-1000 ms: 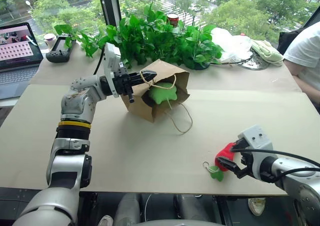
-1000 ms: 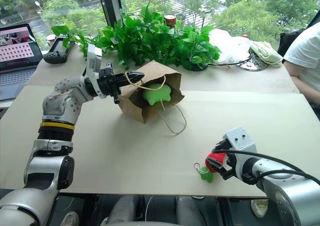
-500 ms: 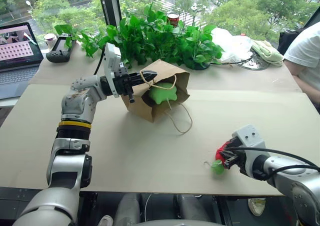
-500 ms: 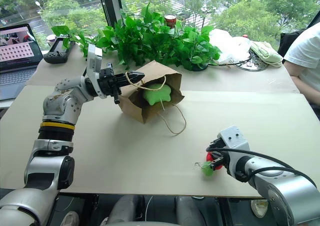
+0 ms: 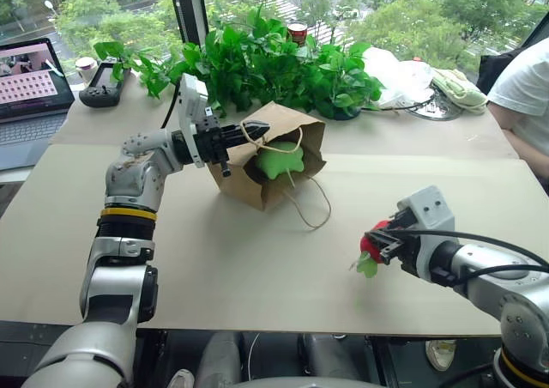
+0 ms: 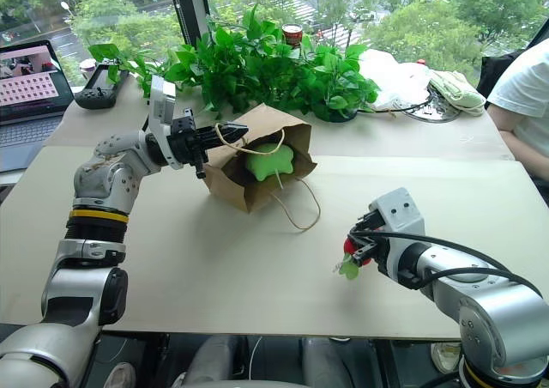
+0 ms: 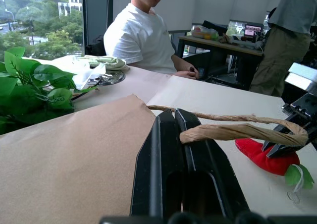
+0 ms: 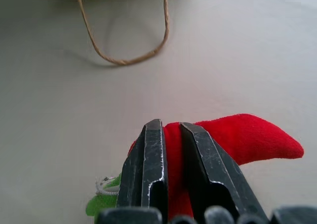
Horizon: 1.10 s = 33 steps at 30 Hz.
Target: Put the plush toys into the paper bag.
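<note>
The brown paper bag point(image 5: 238, 175) lies tilted on the table with its mouth facing right. My left gripper point(image 5: 255, 131) is shut on its cord handle point(image 7: 233, 131) and holds the mouth open. The light green plush toy point(image 5: 276, 160) sits inside the mouth. The bag's other handle loop point(image 5: 310, 208) trails on the table. At the front right, my right gripper point(image 5: 379, 240) is shut on the red chili plush toy point(image 8: 247, 135). The toy hangs just above the table, well apart from the bag, with its green stem end point(image 5: 367, 266) drooping.
Leafy green plants point(image 5: 274, 62) stand right behind the bag. A laptop point(image 5: 30, 87) and a black controller point(image 5: 103, 83) are at the back left. A white plastic bag point(image 5: 395, 75) lies at the back right, and a person in a white shirt point(image 5: 523, 87) sits at the right edge.
My right gripper has shut on the red chili toy, lifted it off the table and carried it a little left toward the bag. The left arm and the bag have stayed still.
</note>
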### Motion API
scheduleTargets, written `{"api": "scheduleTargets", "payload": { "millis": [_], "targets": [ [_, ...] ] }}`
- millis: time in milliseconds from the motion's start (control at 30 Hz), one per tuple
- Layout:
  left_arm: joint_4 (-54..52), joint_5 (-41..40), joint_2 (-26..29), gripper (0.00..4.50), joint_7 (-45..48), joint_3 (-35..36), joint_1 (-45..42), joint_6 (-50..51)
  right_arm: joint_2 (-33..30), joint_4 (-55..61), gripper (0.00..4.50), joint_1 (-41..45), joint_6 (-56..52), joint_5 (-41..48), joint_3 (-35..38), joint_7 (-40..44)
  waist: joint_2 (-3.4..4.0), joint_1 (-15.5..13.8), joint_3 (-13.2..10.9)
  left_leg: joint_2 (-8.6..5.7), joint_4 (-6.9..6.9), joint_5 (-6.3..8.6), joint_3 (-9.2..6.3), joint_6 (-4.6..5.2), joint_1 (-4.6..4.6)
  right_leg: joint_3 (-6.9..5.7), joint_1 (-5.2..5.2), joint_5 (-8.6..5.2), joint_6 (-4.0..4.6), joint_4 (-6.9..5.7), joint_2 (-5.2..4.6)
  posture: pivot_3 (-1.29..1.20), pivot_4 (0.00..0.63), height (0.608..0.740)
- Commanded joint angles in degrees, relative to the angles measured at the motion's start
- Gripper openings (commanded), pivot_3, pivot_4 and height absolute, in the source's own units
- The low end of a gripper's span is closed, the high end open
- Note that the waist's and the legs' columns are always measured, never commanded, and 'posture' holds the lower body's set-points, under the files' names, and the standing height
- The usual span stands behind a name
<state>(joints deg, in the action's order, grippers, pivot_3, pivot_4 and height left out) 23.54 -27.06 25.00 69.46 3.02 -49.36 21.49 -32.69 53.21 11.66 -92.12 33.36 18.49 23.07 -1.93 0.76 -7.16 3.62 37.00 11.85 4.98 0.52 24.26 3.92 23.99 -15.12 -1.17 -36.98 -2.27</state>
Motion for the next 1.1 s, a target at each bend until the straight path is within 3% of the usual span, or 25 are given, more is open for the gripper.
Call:
{"api": "scheduleTargets", "payload": {
  "millis": [33, 200, 400, 700, 867, 1100],
  "targets": [
    [-0.78, -0.25, 0.14, 0.0, 0.2, 0.43, -1.16, -0.55, 0.19, 1.09, 0.66, 1.59, -0.38, 1.07, 1.58, 0.08, 0.0, -0.1, 0.0, -0.02, 0.0, 0.0, 0.0, 0.0, 0.02, 0.0, 0.02, 0.0, 0.0, 0.0, 0.0, 0.0, 0.15, 0.74],
    [-0.5, -0.16, 0.07, 0.0, 0.15, 0.4, -1.28, -0.68, 4.41, -1.34, 0.66, 9.41, -0.38, 0.96, 0.03, -2.07, 0.01, 0.21, 0.01, -0.04, 0.02, -0.02, 0.0, -0.01, 0.03, 0.02, 0.03, 0.0, 0.0, -0.01, -0.01, 0.0, 0.15, 0.74],
    [-0.69, -0.2, -0.1, 0.0, 0.14, 0.25, -1.21, -0.65, 16.67, -9.18, 0.66, 21.86, 2.02, -2.32, -7.87, -8.75, 0.05, 0.64, 0.02, -0.16, -0.05, -0.14, -0.17, -0.07, -0.02, 0.08, 0.09, 0.04, 0.07, -0.14, 0.21, 0.0, 0.15, 0.74],
    [-0.6, -0.18, -0.63, 0.0, 0.24, -0.18, -1.4, -0.75, 25.11, -31.93, 0.66, 31.31, 20.35, -10.14, -19.19, -12.23, 0.06, 0.22, 0.03, -0.25, -0.09, -0.16, -0.16, -0.08, 0.13, 0.03, 0.13, 0.04, 0.08, -0.12, 0.1, 0.0, 0.15, 0.74],
    [-0.86, -0.2, -0.65, 0.0, 0.26, -0.25, -1.31, -0.69, 23.74, -36.65, 0.66, 33.35, 25.0, -12.39, -21.55, -11.04, 0.06, 0.23, 0.02, -0.24, -0.1, -0.16, -0.15, -0.09, 0.14, 0.02, 0.14, 0.04, 0.08, -0.14, 0.1, 0.0, 0.15, 0.74],
    [-1.6, -0.25, -0.35, 0.0, 0.12, -0.21, -0.54, -0.55, 15.78, -26.67, 0.66, 27.38, 18.27, -10.03, -21.57, -8.23, 0.07, 0.17, 0.02, -0.22, -0.13, -0.16, -0.17, -0.08, 0.25, -0.03, 0.13, 0.04, 0.08, -0.17, 0.08, 0.0, 0.15, 0.74]
  ]
}}
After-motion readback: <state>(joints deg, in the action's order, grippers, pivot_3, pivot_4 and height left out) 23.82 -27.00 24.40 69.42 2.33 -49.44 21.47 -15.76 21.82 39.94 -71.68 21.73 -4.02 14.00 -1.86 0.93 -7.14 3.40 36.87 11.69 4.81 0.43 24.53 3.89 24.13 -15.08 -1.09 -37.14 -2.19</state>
